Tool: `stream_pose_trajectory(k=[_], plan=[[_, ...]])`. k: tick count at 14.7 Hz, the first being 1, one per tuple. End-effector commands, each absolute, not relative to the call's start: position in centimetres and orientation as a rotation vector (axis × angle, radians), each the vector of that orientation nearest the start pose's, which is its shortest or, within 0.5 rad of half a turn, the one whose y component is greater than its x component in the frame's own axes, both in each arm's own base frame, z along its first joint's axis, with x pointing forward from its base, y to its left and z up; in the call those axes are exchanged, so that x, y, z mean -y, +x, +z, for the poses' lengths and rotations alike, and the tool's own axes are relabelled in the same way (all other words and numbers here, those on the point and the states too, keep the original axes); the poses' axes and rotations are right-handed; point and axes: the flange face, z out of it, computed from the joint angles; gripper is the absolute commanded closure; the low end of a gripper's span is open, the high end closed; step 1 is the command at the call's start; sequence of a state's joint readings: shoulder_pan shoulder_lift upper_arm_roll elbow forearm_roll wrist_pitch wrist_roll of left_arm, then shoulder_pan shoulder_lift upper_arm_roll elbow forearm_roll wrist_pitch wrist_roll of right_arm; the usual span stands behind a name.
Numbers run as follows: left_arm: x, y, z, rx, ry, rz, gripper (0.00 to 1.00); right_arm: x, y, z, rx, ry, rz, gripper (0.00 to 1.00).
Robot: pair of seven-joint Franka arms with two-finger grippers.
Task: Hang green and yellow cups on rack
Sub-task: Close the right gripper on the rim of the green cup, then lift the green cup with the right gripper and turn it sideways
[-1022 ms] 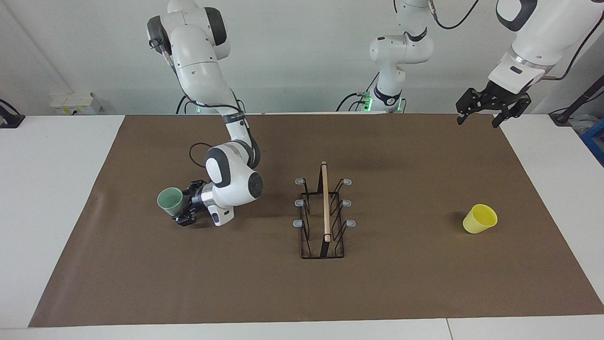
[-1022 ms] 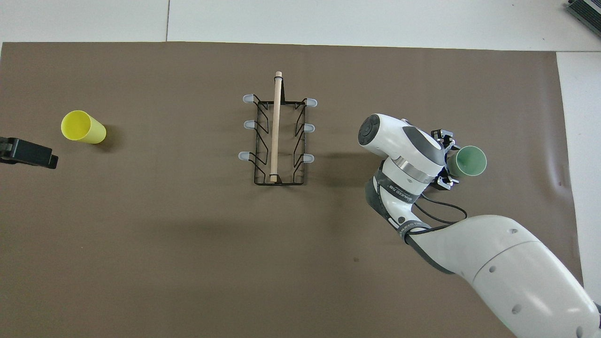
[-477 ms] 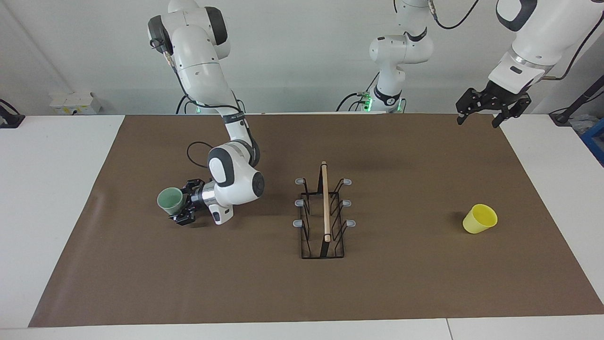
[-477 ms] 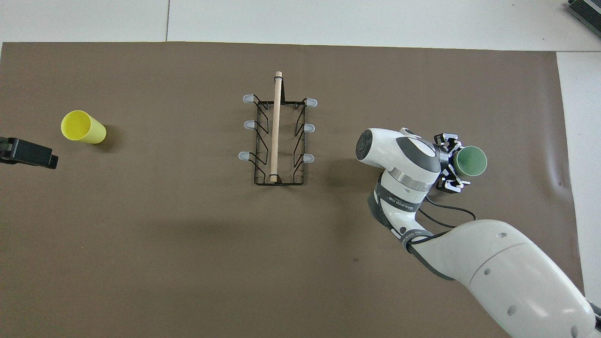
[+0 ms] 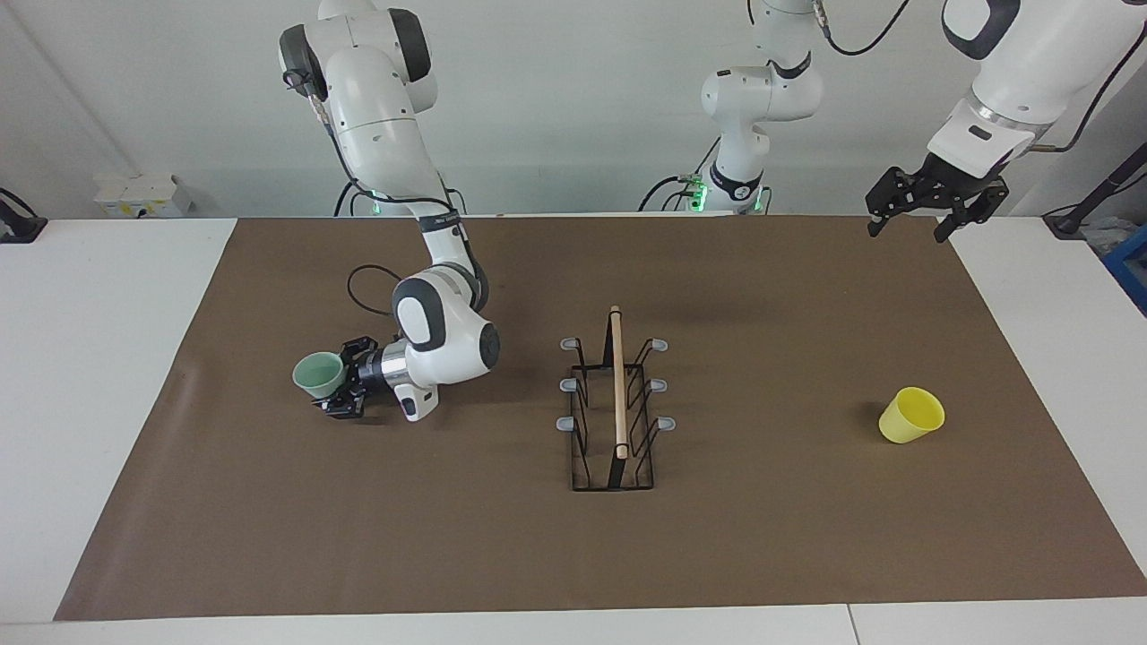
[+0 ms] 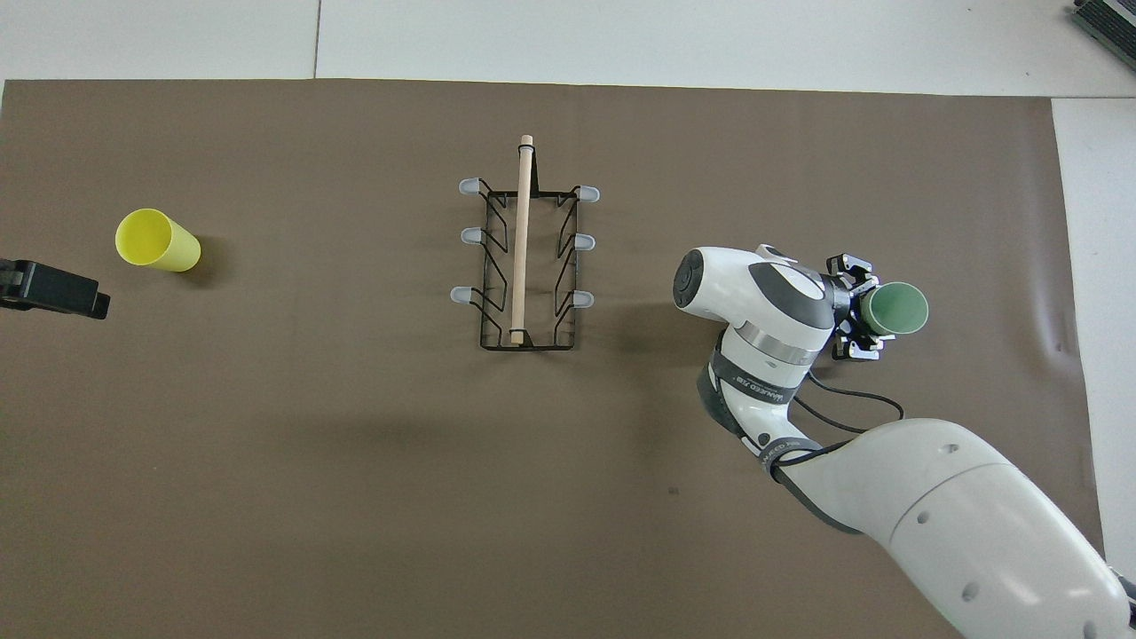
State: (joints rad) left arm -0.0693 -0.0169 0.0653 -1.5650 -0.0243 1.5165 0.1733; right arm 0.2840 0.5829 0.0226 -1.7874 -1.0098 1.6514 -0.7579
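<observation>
The mint green cup (image 5: 318, 374) (image 6: 896, 308) stands upright at the right arm's end of the mat, mouth up. My right gripper (image 5: 341, 382) (image 6: 854, 308) is low over the mat, shut on the cup's narrow bottom end. The black wire rack (image 5: 616, 403) (image 6: 524, 257) with its wooden rod stands mid-mat, all pegs bare. The yellow cup (image 5: 912, 416) (image 6: 155, 240) stands upright at the left arm's end. My left gripper (image 5: 906, 231) hangs open, high over the mat's corner at that end, where the arm waits.
A brown mat (image 5: 762, 537) covers most of the white table (image 5: 107, 358). A third robot base (image 5: 739, 179) stands at the robots' edge of the table, apart from the rack. The right arm's black cable (image 5: 363, 287) loops above the mat by its wrist.
My right gripper has closed from open onto the green cup's bottom end. Wrist and cup have shifted slightly toward the right arm's end. The left arm has not moved.
</observation>
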Motion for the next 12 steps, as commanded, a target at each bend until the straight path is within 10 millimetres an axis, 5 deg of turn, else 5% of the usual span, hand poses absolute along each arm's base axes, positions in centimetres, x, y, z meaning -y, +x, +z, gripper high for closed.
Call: stream_pose_trajectory(k=[1,8,12], plan=[[0.5,53.6,63.4,-0.269,-3.161,0.057,0.00,-11.4,60.7,26.2,-1.516,1.570,-1.002,1.00],[0.4,53.6,63.4,-0.267,-3.161,0.057,0.00,-16.1,62.8,35.4,-1.495,1.917,-0.899,1.00],[0.4,53.6,63.3,-0.267,-3.162,0.072,0.00,-13.2,63.0,43.3,-1.506,2.257,-0.647,1.00]])
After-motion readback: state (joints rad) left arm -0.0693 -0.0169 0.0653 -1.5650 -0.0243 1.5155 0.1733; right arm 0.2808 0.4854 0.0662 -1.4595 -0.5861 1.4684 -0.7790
